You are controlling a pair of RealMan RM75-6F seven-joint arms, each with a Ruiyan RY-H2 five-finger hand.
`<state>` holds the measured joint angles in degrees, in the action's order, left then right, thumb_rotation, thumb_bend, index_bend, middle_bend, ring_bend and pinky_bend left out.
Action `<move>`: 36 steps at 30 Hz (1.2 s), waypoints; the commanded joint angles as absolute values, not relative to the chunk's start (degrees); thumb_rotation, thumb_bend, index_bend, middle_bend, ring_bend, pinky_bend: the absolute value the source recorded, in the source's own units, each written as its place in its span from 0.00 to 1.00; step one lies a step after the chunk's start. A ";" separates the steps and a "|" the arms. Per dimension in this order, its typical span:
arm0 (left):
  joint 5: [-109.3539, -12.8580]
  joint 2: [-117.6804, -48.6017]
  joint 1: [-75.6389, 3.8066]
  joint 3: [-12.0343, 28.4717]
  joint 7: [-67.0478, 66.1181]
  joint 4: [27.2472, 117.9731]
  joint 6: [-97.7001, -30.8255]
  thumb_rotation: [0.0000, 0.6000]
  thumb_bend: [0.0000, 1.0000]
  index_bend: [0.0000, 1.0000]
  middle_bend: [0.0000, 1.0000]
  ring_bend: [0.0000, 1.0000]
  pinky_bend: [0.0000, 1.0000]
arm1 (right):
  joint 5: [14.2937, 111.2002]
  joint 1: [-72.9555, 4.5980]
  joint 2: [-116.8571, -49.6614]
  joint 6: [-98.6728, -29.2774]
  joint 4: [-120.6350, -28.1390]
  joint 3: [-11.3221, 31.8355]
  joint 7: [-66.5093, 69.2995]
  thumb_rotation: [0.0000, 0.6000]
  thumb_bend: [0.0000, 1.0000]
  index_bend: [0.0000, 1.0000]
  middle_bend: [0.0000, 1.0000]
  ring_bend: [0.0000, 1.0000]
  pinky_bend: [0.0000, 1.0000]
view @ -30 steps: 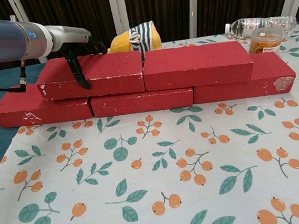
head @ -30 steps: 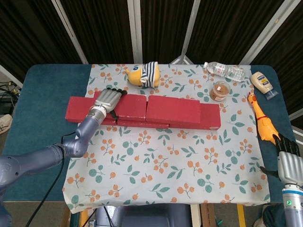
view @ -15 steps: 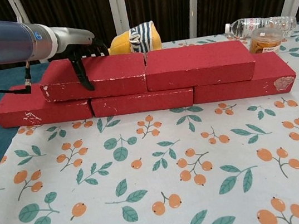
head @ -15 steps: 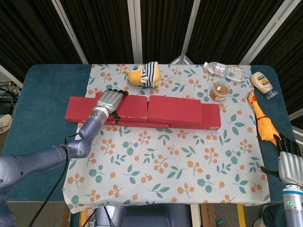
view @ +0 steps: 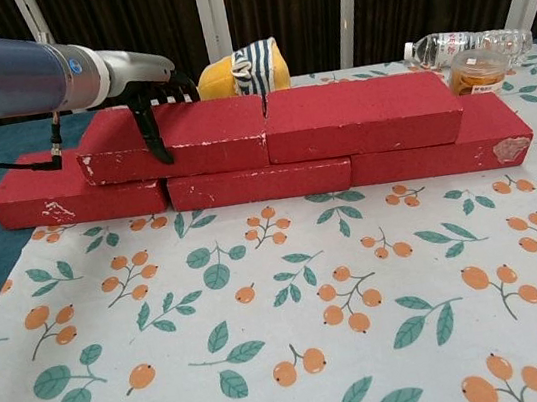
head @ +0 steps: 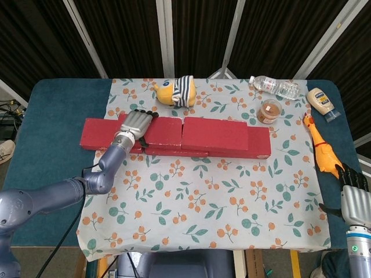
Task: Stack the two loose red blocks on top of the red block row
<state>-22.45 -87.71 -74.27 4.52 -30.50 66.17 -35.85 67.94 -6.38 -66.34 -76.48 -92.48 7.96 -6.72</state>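
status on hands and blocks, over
Left hand grips left upper red block. Right hand idle, open. Both upper blocks on the row, nothing obstructing.

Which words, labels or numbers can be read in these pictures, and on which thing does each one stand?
No text can be read in either view.
Water bottle: the label is too small to read.
Squeeze bottle: there is a label, but it is too blurred to read.
Jar: no legible print.
Left arm's blue mark: too small to read.
Red blocks: no text shows.
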 commanded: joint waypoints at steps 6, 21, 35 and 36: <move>-20.30 -86.97 -74.76 4.00 -31.67 67.23 -36.24 1.00 0.00 0.14 0.23 0.23 0.24 | 67.88 -6.41 -66.39 -76.45 -92.47 7.99 -6.83 1.00 0.10 0.00 0.00 0.00 0.00; -15.45 -87.16 -76.18 2.65 -34.44 67.23 -36.66 1.00 0.00 0.05 0.13 0.09 0.19 | 67.56 -6.34 -66.51 -76.64 -92.55 8.14 -7.11 1.00 0.10 0.00 0.00 0.00 0.00; -16.11 -88.02 -76.21 3.71 -34.67 67.32 -38.45 1.00 0.00 0.05 0.13 0.09 0.19 | 67.18 -6.34 -66.36 -76.49 -92.81 8.16 -7.50 1.00 0.10 0.00 0.00 0.00 0.00; -16.15 -88.15 -76.24 3.75 -34.78 67.25 -38.54 1.00 0.00 0.05 0.13 0.09 0.19 | 67.12 -6.33 -66.36 -76.51 -92.84 8.19 -7.53 1.00 0.10 0.00 0.00 0.00 0.00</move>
<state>-16.11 -88.10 -76.22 3.71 -34.74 67.28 -38.49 67.12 -6.34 -66.36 -76.50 -92.83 8.18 -7.53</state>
